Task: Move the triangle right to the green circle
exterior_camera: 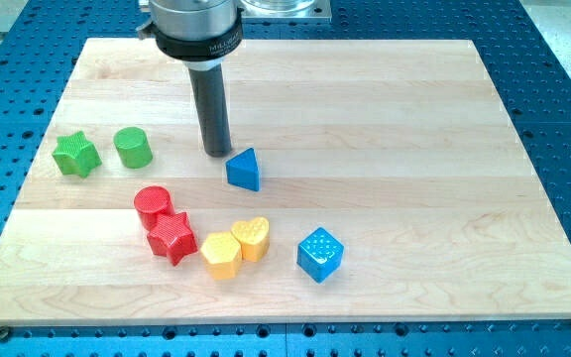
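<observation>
The blue triangle (pixel 245 170) lies near the middle of the wooden board (pixel 414 119). The green circle (pixel 132 148) stands at the view's left, well apart from the triangle. My tip (pixel 217 153) rests on the board just to the upper left of the blue triangle, close to it, between the triangle and the green circle.
A green star (pixel 75 155) lies left of the green circle. A red circle (pixel 152 206) and a red star (pixel 171 236) sit below. A yellow hexagon (pixel 221 255) and a yellow heart (pixel 252 238) touch each other. A blue cube (pixel 320 254) lies at the lower middle.
</observation>
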Robot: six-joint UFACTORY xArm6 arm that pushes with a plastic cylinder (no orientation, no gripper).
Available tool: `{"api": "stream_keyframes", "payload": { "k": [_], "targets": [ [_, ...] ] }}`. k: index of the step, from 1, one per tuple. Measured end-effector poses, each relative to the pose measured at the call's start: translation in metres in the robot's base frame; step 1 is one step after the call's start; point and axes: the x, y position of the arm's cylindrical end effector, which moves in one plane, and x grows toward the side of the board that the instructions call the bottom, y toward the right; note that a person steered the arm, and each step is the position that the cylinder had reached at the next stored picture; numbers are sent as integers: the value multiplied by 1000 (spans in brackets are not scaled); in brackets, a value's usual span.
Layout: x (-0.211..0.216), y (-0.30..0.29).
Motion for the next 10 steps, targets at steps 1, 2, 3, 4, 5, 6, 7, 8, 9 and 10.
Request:
{"api": "stream_keyframes", "payload": {
  "k": [1,2,3,4,5,6,7,8,9,10],
  "targets": [
    [19,-76],
    [-15,-11],
    [-36,83],
    [0,118],
    [24,112],
    [45,67],
    [57,108],
    [75,40],
    [52,0],
    [46,-31]
  ]
}}
